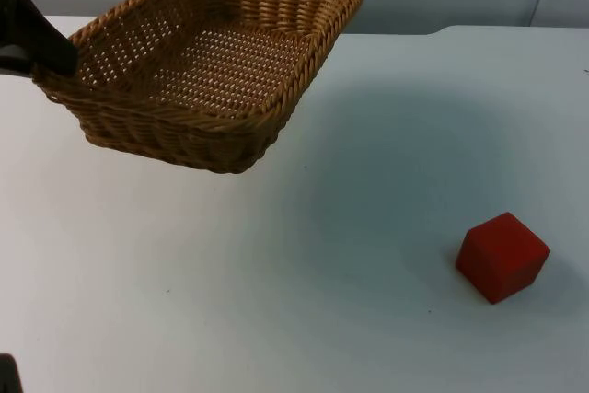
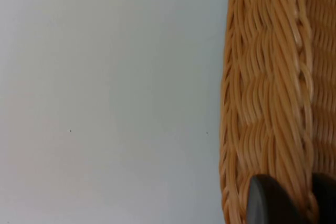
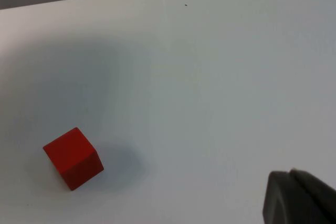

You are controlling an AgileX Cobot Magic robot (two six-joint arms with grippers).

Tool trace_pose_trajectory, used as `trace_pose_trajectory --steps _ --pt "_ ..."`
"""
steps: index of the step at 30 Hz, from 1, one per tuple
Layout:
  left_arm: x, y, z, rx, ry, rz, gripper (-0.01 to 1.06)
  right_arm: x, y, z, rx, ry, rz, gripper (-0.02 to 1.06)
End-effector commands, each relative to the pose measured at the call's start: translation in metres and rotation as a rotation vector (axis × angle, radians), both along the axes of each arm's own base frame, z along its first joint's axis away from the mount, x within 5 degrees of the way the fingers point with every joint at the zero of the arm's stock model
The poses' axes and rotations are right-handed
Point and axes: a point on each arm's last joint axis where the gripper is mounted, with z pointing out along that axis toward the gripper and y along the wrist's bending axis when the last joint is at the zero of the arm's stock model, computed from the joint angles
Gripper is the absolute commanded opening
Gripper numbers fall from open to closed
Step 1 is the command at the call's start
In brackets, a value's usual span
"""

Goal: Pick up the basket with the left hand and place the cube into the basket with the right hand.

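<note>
The wicker basket (image 1: 212, 62) hangs tilted above the white table (image 1: 276, 301) — left gripper (image 1: 41, 52) is clamped on its left rim. Red cube (image 1: 502, 256) sits on the table well off to the basket's right. Right gripper (image 3: 302, 200) is well away from the cube — can't tell how open.

L claw (image 1: 41, 62) clamped on rim, raised; R claw (image 3: 299, 200) waits.

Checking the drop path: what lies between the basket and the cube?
Nothing: bare white table separates basket from red cube, per top view.
</note>
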Motion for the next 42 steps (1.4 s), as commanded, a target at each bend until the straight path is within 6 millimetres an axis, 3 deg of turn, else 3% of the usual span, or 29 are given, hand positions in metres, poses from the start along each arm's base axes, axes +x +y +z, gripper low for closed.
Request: trace_pose_trajectory --steps 1,42 --pt "0.0 -0.0023 0.0082 -0.035 -0.015 0.005 0.0 0.0002 0.0 -0.0007 0.0 -0.008 -0.003 0.0" --pt "0.0 -0.0023 0.0082 -0.035 -0.015 0.005 0.0 0.0002 0.0 -0.0007 0.0 -0.008 -0.003 0.0"
